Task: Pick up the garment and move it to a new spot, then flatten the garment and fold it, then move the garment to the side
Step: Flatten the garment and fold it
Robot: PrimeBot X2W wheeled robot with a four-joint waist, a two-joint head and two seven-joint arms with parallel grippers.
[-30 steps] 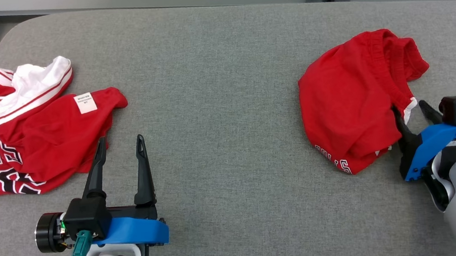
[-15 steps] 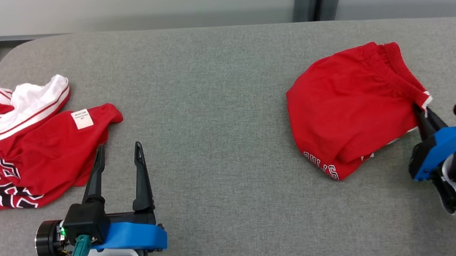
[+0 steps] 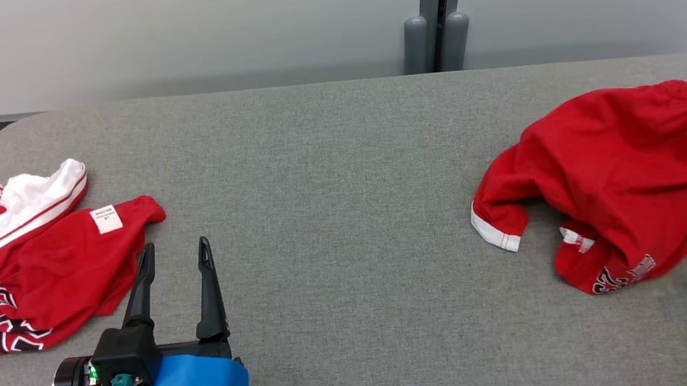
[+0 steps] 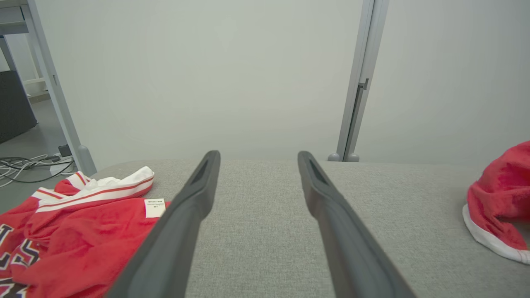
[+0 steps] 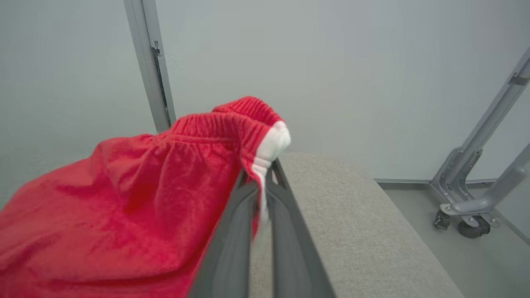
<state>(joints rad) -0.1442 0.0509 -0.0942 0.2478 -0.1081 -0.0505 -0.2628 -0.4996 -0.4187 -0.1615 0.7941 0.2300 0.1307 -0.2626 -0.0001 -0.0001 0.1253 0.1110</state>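
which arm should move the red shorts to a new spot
Right: its jaws are shut on the white-trimmed edge of the red fleece shorts. The left jaws stand open, far off beside the red lettered jersey.

A crumpled red-and-white jersey (image 3: 45, 275) is seen at the frame's left, laid on a grey table (image 3: 335, 233). A grey post (image 3: 439, 4) is set against the wall (image 3: 166, 31) at upper middle. Cables (image 4: 20, 165) are strewn on the floor (image 4: 16, 191), left.

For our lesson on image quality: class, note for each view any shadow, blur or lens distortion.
Head view: even light, faint shadow under the lifted red shorts on the table. Left wrist view: fingers soften near the lens. Right wrist view: white trim between the jaws smears; the post leans.
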